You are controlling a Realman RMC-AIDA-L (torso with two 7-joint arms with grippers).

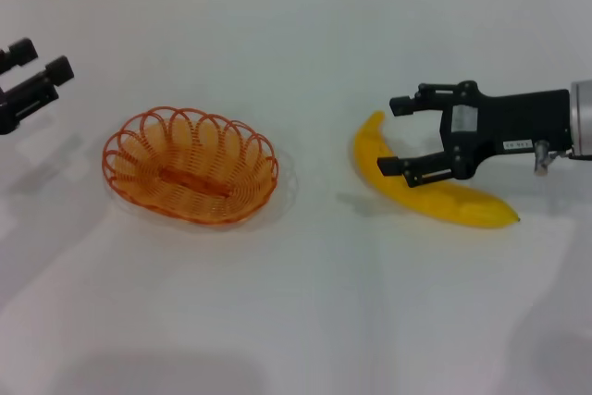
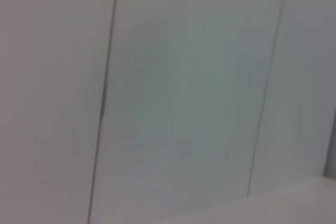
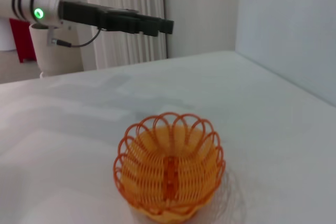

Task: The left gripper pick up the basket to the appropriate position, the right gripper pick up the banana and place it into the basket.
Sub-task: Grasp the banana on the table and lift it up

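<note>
The orange wire basket [image 1: 190,166] stands empty on the white table, left of centre. It also shows in the right wrist view [image 3: 169,174]. The yellow banana [image 1: 449,201] lies on the table to the right of it. My right gripper [image 1: 396,136] is open over the banana's middle, with one finger over it and the other behind it, and holds nothing. My left gripper [image 1: 39,62] is open and empty at the far left, above the table and well apart from the basket. It shows beyond the basket in the right wrist view [image 3: 155,24]. The left wrist view shows none of these things.
The white table [image 1: 305,321] reaches a pale panelled wall [image 2: 184,103] at the back. In the right wrist view, curtains [image 3: 126,3] hang beyond the table's far side.
</note>
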